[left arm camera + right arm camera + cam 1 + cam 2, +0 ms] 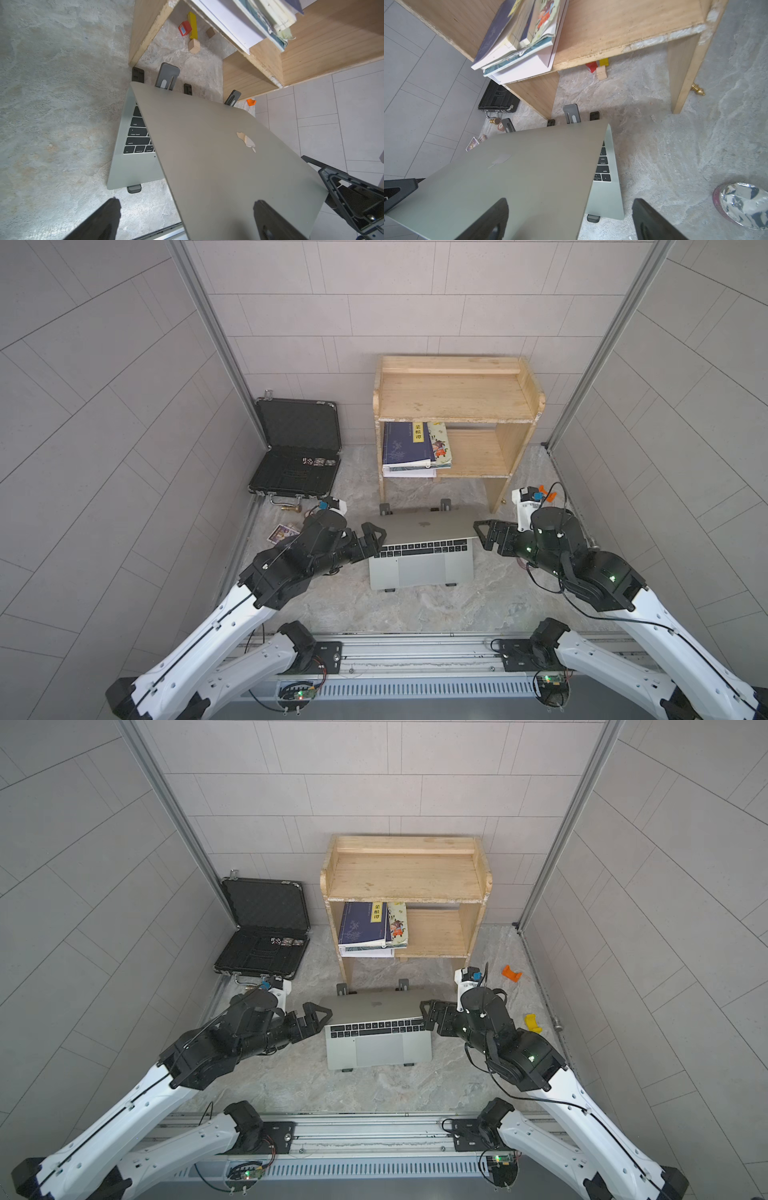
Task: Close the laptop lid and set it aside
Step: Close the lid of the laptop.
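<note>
Screen hidden beneath the tilted laptop lid [424,526]

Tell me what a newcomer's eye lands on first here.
A silver laptop sits centre, its lid tilted partway down over the keys. The left arm and right arm reach in from either side, open jaws straddling the lid's side edges. Behind stand a wooden shelf with books and, far left, an open black briefcase.
</note>
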Robot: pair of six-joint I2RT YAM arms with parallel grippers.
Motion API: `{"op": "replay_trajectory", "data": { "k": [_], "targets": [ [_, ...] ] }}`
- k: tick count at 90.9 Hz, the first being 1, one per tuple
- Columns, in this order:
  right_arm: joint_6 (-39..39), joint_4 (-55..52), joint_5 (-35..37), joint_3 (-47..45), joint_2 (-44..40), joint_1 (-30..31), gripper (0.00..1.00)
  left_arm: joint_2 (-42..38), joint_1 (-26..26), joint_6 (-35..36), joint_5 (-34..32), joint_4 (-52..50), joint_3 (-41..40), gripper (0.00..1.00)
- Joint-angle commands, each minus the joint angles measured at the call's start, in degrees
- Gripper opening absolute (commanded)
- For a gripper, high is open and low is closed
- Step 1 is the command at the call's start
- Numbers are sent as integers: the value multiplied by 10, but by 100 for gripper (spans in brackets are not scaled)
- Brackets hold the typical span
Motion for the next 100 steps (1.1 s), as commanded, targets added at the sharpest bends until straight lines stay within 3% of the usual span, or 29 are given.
{"op": "replay_trajectory", "data": {
  "k": [1, 100],
  "targets": [
    [8, -20, 14, -12, -10, 9, 96, -7, -8, 1, -8, -35, -17, 100],
    [53, -25, 31, -111, -64, 64, 94, -73, -51, -30, -24, -65, -109, 100]
  ]
}}
